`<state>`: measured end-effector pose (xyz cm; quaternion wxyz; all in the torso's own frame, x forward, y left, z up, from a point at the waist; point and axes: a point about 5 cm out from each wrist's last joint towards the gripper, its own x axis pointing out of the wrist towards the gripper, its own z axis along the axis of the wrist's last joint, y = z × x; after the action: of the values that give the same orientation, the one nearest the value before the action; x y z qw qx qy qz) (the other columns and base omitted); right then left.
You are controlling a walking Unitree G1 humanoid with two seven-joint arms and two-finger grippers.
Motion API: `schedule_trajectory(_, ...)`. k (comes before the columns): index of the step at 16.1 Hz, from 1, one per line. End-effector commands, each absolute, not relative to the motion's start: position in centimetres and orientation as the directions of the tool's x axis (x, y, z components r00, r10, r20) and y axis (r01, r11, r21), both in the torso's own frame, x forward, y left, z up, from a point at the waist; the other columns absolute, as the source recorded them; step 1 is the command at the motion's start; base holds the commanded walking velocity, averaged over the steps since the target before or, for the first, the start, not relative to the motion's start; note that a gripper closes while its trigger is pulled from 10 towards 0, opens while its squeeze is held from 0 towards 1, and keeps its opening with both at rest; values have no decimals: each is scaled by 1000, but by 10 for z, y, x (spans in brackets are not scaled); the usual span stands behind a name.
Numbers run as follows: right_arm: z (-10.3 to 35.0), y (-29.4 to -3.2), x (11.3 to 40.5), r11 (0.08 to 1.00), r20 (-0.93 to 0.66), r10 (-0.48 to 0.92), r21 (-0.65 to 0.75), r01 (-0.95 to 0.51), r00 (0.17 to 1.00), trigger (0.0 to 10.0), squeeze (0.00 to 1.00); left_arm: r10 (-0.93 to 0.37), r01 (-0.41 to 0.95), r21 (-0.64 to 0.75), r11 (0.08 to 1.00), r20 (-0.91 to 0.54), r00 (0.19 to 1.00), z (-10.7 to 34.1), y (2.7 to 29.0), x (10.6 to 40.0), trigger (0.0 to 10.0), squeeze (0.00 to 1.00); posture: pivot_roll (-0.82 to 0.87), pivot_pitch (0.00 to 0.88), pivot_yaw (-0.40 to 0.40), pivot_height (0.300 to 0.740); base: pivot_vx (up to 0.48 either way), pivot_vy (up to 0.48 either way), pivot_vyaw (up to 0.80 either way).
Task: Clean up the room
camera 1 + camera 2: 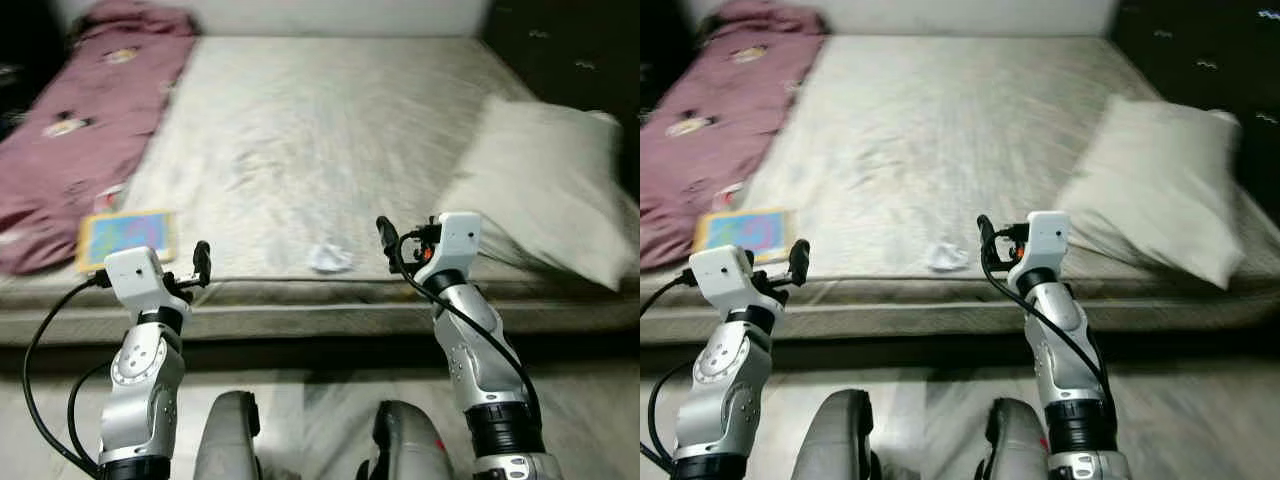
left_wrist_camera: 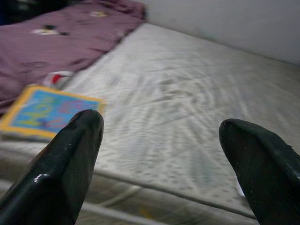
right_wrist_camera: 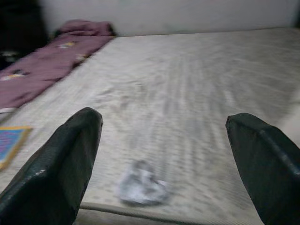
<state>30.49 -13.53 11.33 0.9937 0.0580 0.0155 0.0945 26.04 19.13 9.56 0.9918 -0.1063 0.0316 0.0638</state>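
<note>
A bare grey mattress [image 1: 300, 130] lies before me. A crumpled white scrap [image 1: 330, 259] sits near its front edge, also the scrap [image 3: 140, 187] in the right wrist view. A colourful book [image 1: 126, 238] with a yellow border rests at the front left, seen again as the book [image 2: 44, 110] in the left wrist view. A purple blanket [image 1: 80, 120] runs along the left side. A white pillow [image 1: 545, 185] lies at the right. My left gripper [image 1: 200, 262] is raised at the mattress edge, open, beside the book. My right gripper [image 1: 386, 240] is open, just right of the scrap.
A white wall [image 1: 330, 15] backs the head of the mattress. Dark surroundings [image 1: 560, 40] flank it at the far right and far left. Light floor [image 1: 320, 400] lies between me and the mattress base, with my legs [image 1: 230, 440] below.
</note>
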Motion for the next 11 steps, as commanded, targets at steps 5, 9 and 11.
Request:
schedule_trajectory(5,117,-132,307,971,-12,214,115,-212,977,10000,0,117,-129,-203,971,-67,991,100,193,261,10000,0,-94,18,-9,638,48,0,86)
schedule_trajectory(9,118,-132,307,970,-2,212,119,-210,977,10000,0,108,-121,-207,971,-72,992,99,191,261,10000,0,-94,16,-9,638,249,0,0)
schedule_trajectory(11,117,-133,308,971,-12,206,130,-203,979,10000,0,103,-117,-207,971,-75,992,98,191,261,10000,0,-95,12,-9,638,294,0,-275)
